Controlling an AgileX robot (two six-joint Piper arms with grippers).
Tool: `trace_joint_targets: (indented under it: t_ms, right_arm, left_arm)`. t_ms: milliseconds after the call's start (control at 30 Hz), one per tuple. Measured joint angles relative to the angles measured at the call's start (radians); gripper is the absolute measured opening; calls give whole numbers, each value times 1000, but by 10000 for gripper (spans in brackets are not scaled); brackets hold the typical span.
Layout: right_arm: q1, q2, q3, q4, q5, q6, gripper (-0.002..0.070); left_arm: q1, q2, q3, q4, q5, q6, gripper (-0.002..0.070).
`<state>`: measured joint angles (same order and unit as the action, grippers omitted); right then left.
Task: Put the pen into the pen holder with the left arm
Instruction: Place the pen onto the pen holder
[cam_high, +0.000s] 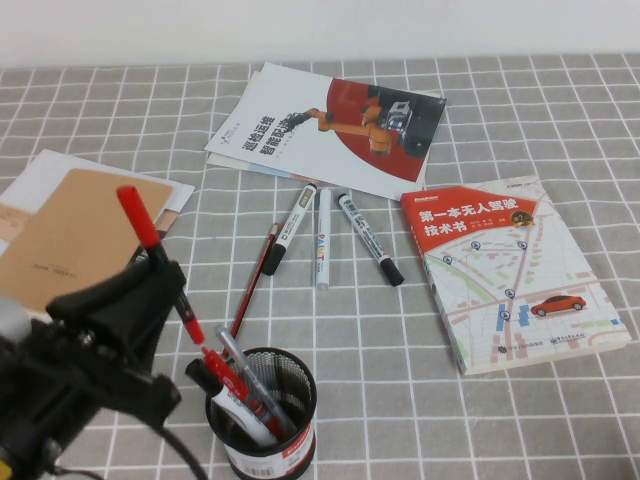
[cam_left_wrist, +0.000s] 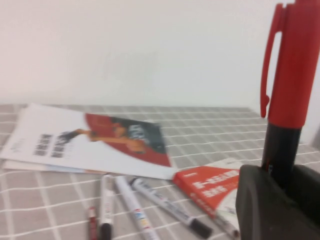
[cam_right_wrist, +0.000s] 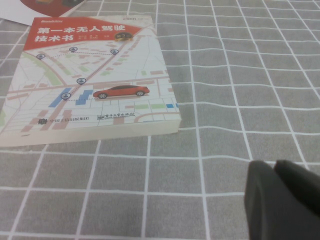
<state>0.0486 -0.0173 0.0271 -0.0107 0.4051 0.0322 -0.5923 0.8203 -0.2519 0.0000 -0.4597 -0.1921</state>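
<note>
A: Well, item one: the pen. Where, and held how?

B: Clamped at mid-barrel by the left gripper, lifted off the cloth, just beside the pen holder on its left. Red cap up and away, red tail end angled down toward the rim. The tilt looks meant to aim the tail at the opening.

A: Does the left wrist view agree?

B: Yes. The black barrel of the pen rises out between the dark fingers, so the grasp is firm on it.

A: Item two, the holder?

B: Black mesh cup, upright, already stocked with several pens; the free gap is narrow, which I judge explains the slanted approach. The pen is not yet inside.

A: Beyond the holder?

B: Behind it, a dark red stick pen and three white markers fanned on the checked tablecloth. Farther behind, a robot brochure. To the holder's right, a map-cover book. To its left rear, a brown notebook.

A: And the right gripper?

B: Parked low over bare cloth, right of the book; its dark fingers rest together, holding nothing.
</note>
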Motion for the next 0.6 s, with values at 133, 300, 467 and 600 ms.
trace_joint_targets:
  t_ms: [133,300,467,600]
  right_arm:
    - [0,0,0,0,0,0,-15]
    - [0,0,0,0,0,0,-15]
    - [0,0,0,0,0,0,-15]
    - [0,0,0,0,0,0,-15]
  left_arm:
    - [-8,0,37,99,-54,-65,59]
    - [-8,2,45,373,-145,-229,59]
    - [-8,35,48,464,-197,-329,59]
    - [-8,116,56,469,-226,-337,59]
